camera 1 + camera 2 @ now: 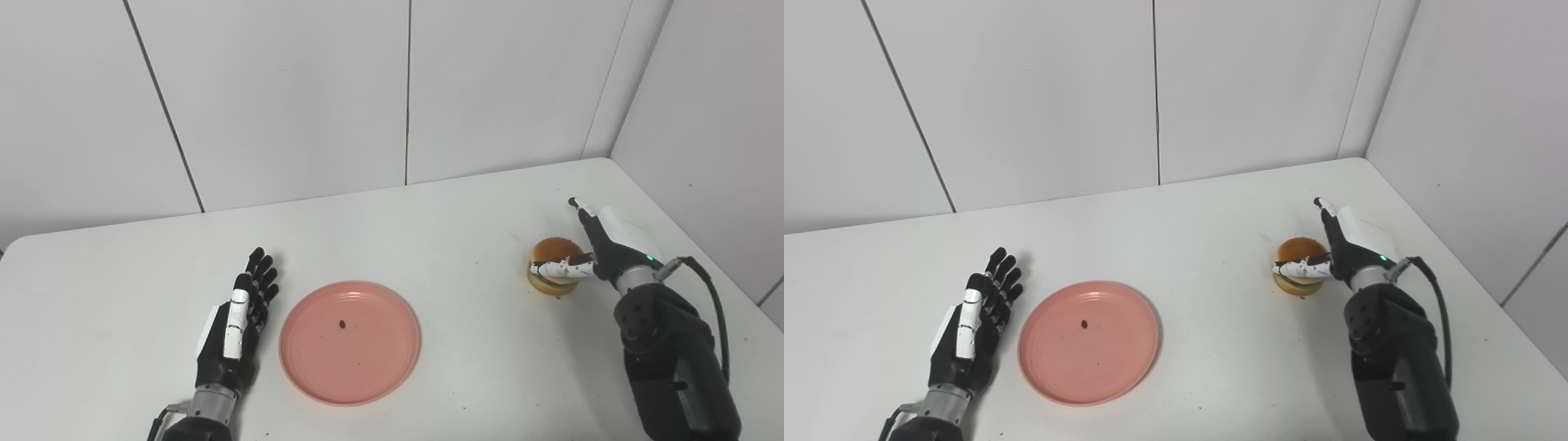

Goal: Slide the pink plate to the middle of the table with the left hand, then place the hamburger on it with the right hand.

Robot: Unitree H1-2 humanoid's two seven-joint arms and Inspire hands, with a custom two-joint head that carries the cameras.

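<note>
- The big black right arm (674,361) is closest to us, low at the right side of the white table (441,214).
- A black cable (713,306) loops out from the wrist of that arm.
- The left arm comes up from the bottom left. The left hand (236,324) rests on its edge, palm toward the plate, with its fingers straight and a little spread. It holds nothing.
- The pink plate (350,342) sits just beside the left hand, on its right. The two are close, but a thin strip of table shows between them.
- The plate lies flat, a bit left of the middle of the table. A tiny dark speck (342,324) sits on it.
- The hamburger (554,266) stands on the table well off to the right of the plate. It has a brown bun on top.
- The right hand (603,248) is pressed up against the right side of the hamburger. Its thumb (560,268) reaches across the front of the bun and touches it. One finger (582,211) points up and away.
- I cannot tell if the right hand really grips the hamburger yet.
- Grey wall panels (275,92) stand behind the table.
</note>
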